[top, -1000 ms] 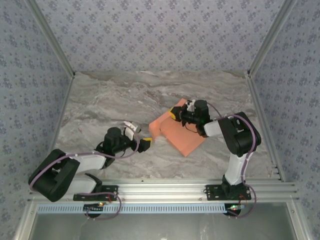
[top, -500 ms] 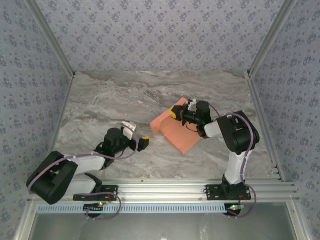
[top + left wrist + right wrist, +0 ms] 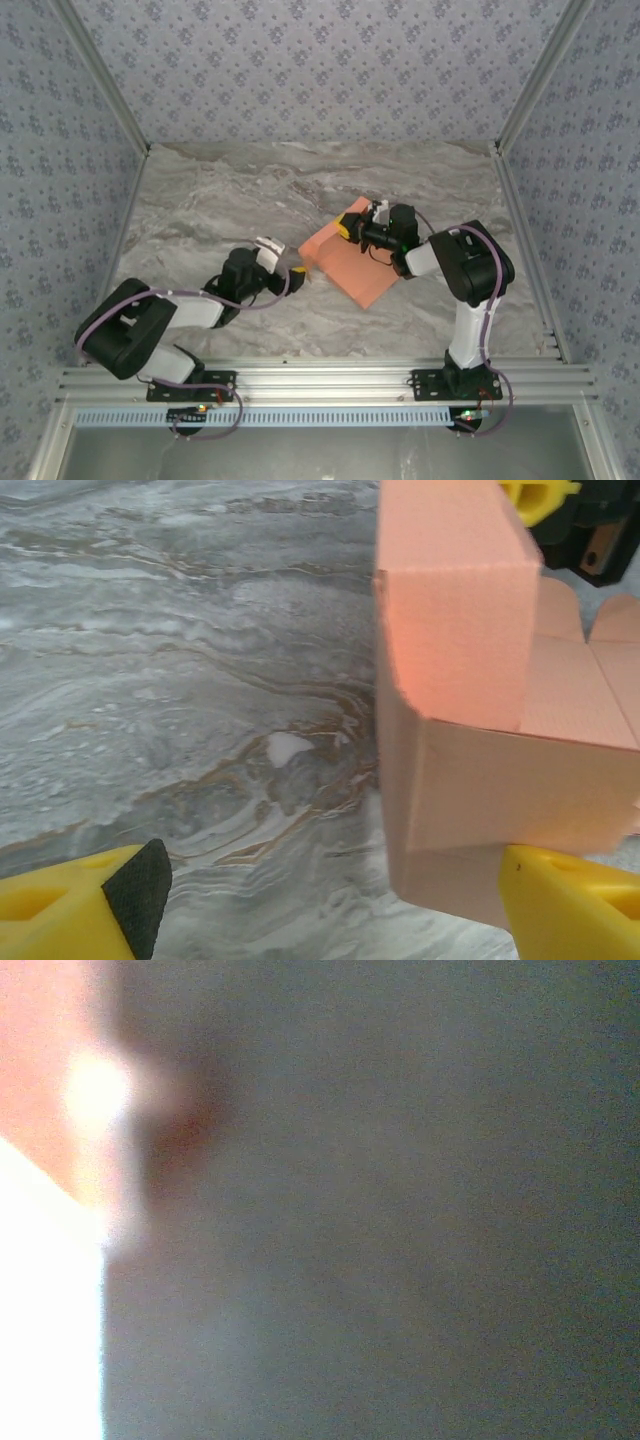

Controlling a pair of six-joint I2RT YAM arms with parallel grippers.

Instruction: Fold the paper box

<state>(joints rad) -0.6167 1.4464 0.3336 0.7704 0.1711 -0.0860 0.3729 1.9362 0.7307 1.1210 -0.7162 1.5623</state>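
The paper box point(image 3: 352, 268) is a salmon-orange cardboard piece lying on the marble table, with one wall folded upright at its left end point(image 3: 455, 600). My left gripper point(image 3: 296, 272) is open at the box's near-left corner. In the left wrist view its yellow fingers point(image 3: 85, 900) stand wide apart, and the corner point(image 3: 440, 870) sits just inside the right one. My right gripper point(image 3: 346, 226) lies low over the box's far edge, shut on the upright wall, and its yellow tip point(image 3: 540, 494) shows behind that wall. The right wrist view is a dark blur with orange cardboard point(image 3: 40, 1050) at its top left.
The marble table point(image 3: 220, 200) is fenced by aluminium rails point(image 3: 120, 240) on the left, right and near sides, with patterned walls behind. Bare marble point(image 3: 180, 680) stretches left of the box.
My left gripper drew back a little from the box, then came forward and down to its near-left corner. The box and my right gripper barely moved.
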